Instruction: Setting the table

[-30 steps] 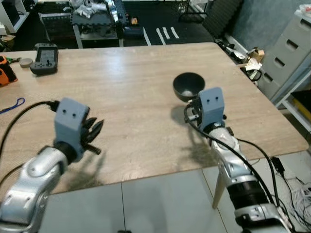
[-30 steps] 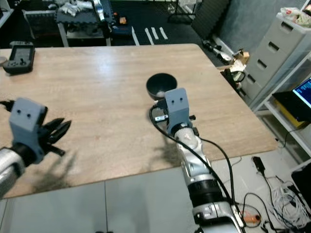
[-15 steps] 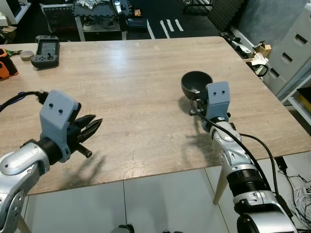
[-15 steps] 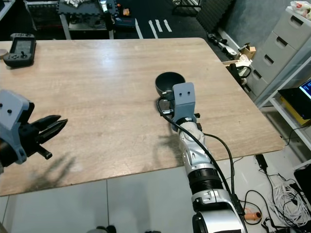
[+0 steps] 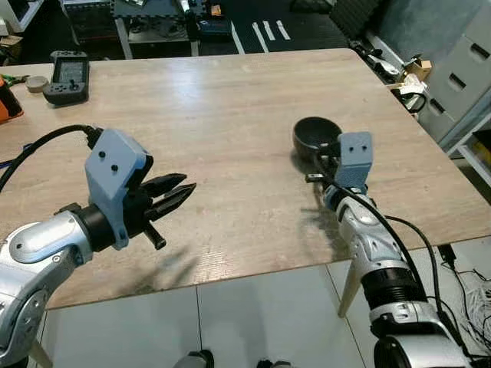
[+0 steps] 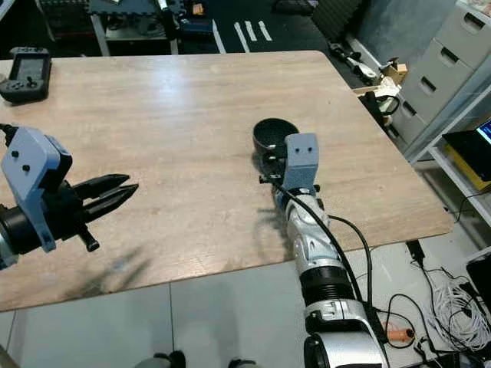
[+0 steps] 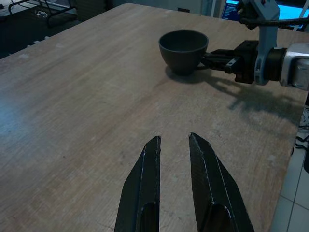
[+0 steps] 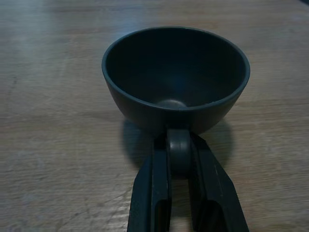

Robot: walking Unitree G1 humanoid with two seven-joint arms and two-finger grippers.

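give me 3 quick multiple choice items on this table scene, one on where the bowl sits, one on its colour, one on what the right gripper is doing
1. Where is the bowl?
A. on the table's right half
B. on the floor
C. beside the handheld game console

2. What colour is the bowl?
A. white
B. dark grey
C. red

3. What is the right gripper doing?
A. hanging off the table
B. wide open above the bowl
C. around the bowl's handle

Answers:
1 A, it stands on the wooden table, far from the handheld game console.
2 B, dark inside and out.
3 C, its fingers are around the handle; the left gripper hovers open, apart.
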